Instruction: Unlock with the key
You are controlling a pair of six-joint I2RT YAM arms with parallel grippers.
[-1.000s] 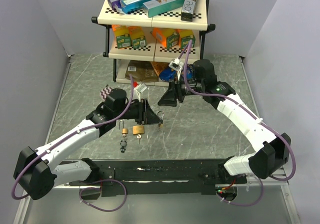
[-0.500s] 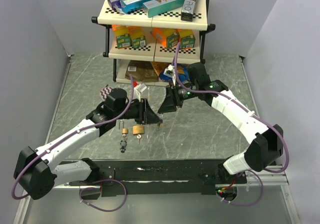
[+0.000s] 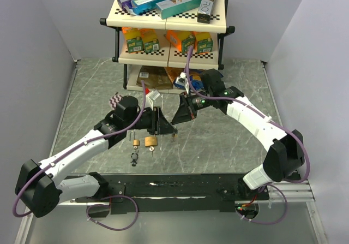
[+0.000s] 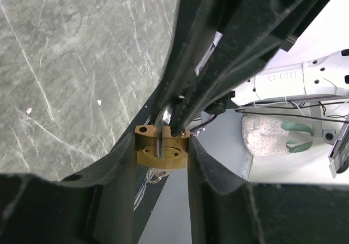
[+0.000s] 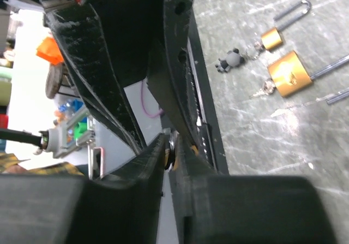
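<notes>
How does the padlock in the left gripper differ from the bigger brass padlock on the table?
The padlock in the left gripper is clamped between its fingers, off the table. The bigger padlock lies flat on the table. The right gripper is at the held padlock's shackle, while nothing touches the bigger padlock. Both are brass.

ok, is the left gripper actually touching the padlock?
Touching. The left wrist view shows the brass padlock clamped in the left gripper, both fingers pressed against its sides with no gap.
</notes>
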